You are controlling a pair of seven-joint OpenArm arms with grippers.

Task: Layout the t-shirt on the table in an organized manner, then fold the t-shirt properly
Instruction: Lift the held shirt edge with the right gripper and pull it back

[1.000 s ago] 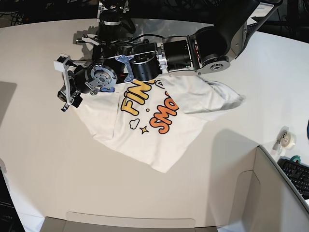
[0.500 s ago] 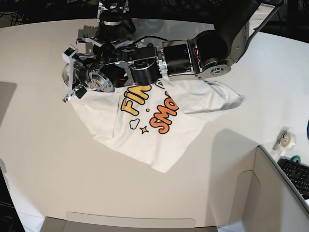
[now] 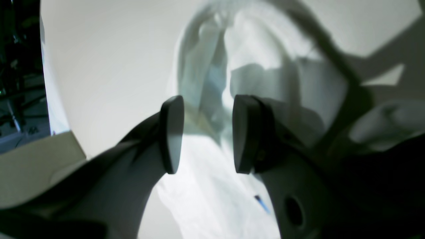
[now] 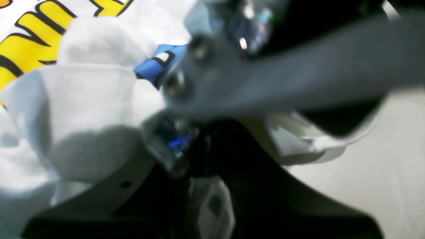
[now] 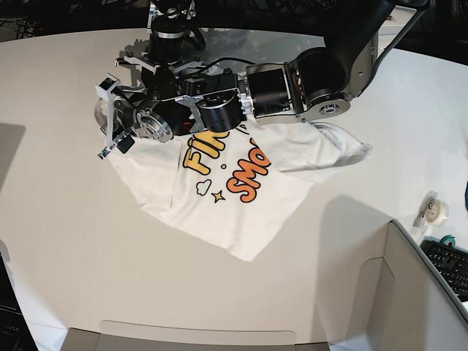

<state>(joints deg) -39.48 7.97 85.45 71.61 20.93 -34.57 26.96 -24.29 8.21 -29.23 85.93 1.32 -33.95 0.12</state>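
Observation:
The white t-shirt (image 5: 241, 183) lies crumpled on the off-white table (image 5: 58, 219), its yellow and orange print facing up. My left arm reaches across from the right, and its gripper (image 5: 110, 118) hovers at the shirt's upper left corner. In the left wrist view the left gripper (image 3: 207, 132) is open, with cloth (image 3: 265, 73) showing beyond the gap. The right arm (image 5: 170, 36) comes down from the far edge, its gripper hidden under the left arm. In the blurred right wrist view the right gripper (image 4: 199, 182) is shut, with bunched cloth (image 4: 83, 109) around it.
A grey cardboard box (image 5: 431, 292) stands at the front right, with a tape roll (image 5: 436, 210) and a keyboard (image 5: 450, 265) behind it. Another box rim (image 5: 197, 333) runs along the front edge. The shirt's right sleeve (image 5: 344, 150) lies folded over.
My left gripper has swung down and toward the far side at the shirt's upper left. The shirt's left edge has shifted slightly left. The rest of the shirt is unchanged.

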